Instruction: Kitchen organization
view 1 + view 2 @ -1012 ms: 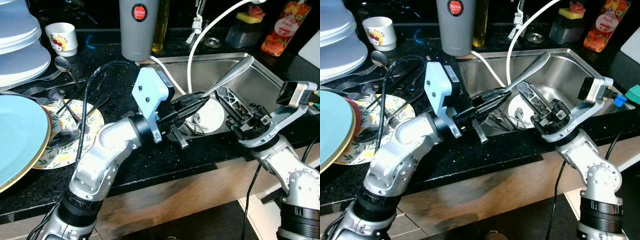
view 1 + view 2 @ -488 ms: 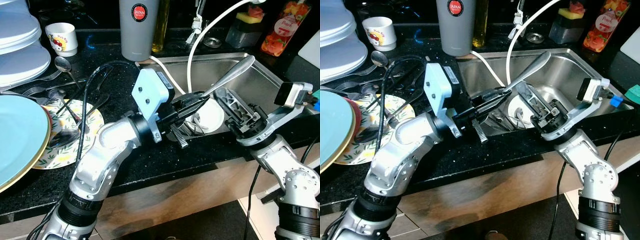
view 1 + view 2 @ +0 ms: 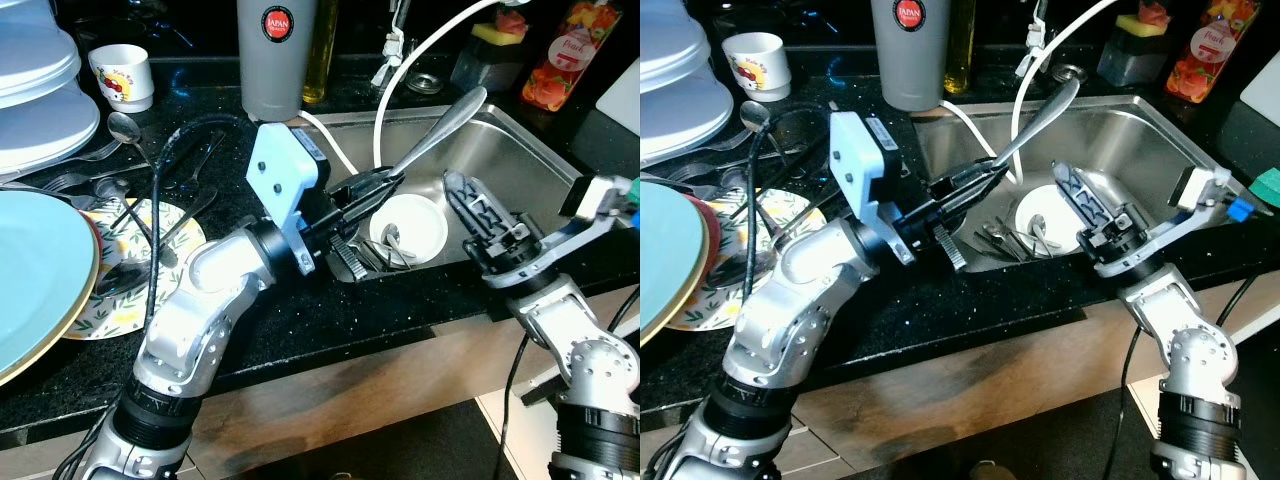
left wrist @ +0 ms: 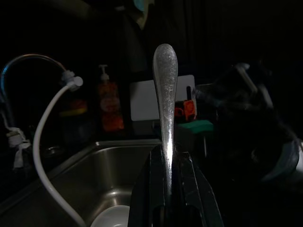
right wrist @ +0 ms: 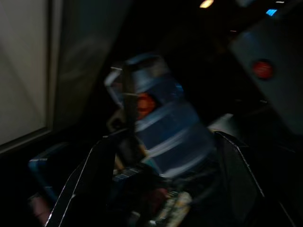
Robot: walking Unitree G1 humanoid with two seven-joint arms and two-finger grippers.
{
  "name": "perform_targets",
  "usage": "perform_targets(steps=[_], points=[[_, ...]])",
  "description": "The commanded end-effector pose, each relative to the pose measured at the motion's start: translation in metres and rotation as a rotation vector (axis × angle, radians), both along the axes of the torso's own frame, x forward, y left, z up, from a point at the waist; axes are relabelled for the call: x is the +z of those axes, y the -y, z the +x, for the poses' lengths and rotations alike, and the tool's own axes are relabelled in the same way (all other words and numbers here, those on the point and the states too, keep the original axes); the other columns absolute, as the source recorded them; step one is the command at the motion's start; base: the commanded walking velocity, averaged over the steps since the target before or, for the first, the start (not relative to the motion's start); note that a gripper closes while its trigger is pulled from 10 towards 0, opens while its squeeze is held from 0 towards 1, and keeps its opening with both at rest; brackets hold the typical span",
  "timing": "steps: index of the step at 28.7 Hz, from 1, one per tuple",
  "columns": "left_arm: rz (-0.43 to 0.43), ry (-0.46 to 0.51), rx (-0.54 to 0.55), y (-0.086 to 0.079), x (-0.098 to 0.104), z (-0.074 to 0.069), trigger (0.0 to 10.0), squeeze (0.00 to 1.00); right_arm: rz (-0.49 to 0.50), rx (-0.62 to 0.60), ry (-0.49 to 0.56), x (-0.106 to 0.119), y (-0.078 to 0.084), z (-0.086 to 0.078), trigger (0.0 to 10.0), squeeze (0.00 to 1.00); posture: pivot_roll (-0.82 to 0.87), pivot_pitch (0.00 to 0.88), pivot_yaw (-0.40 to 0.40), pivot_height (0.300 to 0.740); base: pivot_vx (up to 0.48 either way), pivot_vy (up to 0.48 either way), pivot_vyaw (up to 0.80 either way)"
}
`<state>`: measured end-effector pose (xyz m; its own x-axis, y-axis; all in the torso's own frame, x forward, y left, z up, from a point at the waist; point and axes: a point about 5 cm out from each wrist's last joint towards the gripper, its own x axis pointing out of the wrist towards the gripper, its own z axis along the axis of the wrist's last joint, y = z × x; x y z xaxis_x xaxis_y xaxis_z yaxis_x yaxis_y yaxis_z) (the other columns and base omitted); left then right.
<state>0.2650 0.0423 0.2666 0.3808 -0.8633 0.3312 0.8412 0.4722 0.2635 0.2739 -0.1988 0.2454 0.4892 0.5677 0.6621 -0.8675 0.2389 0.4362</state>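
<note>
Steel shines from the sink (image 3: 520, 150) set into a black speckled counter (image 3: 330, 320), and in the left eye view the left gripper (image 3: 375, 185) reaches over the sink's near-left corner with its two black fingers closed tight on the lower end of a spoon (image 3: 440, 130), whose handle slants up and away over the basin; below it a white bowl (image 3: 410, 228) sits in the sink beside some loose cutlery (image 3: 360, 255), and a white hose (image 3: 400, 80) arcs down from above; the right gripper (image 3: 480, 215) hangs over the sink's right half with its long fingers spread apart and nothing between them. In the right eye view a grey cup (image 3: 910, 50) stands behind the sink, a red bottle (image 3: 1200, 50) at the far right, and on the counter to the left lie a flowered plate (image 3: 715, 265) carrying spoons, a blue plate (image 3: 665, 260) and a small white mug (image 3: 758, 62). The left wrist view shows the spoon handle rising straight from between the pressed fingers (image 4: 142, 194), the sink and hose dim behind it. The right wrist view is dark and blurred, with the two fingers (image 5: 90, 175) standing wide apart
</note>
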Motion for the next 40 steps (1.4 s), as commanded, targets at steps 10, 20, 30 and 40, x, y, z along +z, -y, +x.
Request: perform_targets(steps=[10,20,30,40], points=[[0.046,-0.010,-0.011,0.008,-0.009,0.000,10.0,0.00,-0.095,0.038,0.034,0.011,-0.023,0.001,10.0,0.00,0.05,0.067,-0.070,0.740,0.000,0.000,0.00],[0.066,0.006,-0.005,0.009,-0.010,0.000,10.0,0.00,-0.101,-0.044,-0.048,0.008,-0.030,0.015,0.0,0.00,0.05,0.067,-0.068,0.740,0.000,0.000,0.00],[0.120,0.095,0.120,0.000,-0.005,0.011,10.0,0.00,-0.100,-0.128,-0.086,0.008,-0.024,0.023,0.0,0.00,0.05,0.065,-0.067,0.740,0.000,0.000,0.00],[0.102,0.113,0.168,-0.006,-0.003,0.017,10.0,0.00,-0.091,-0.134,-0.095,0.008,-0.024,0.024,0.0,0.00,0.04,0.060,-0.070,0.740,0.000,0.000,0.00]])
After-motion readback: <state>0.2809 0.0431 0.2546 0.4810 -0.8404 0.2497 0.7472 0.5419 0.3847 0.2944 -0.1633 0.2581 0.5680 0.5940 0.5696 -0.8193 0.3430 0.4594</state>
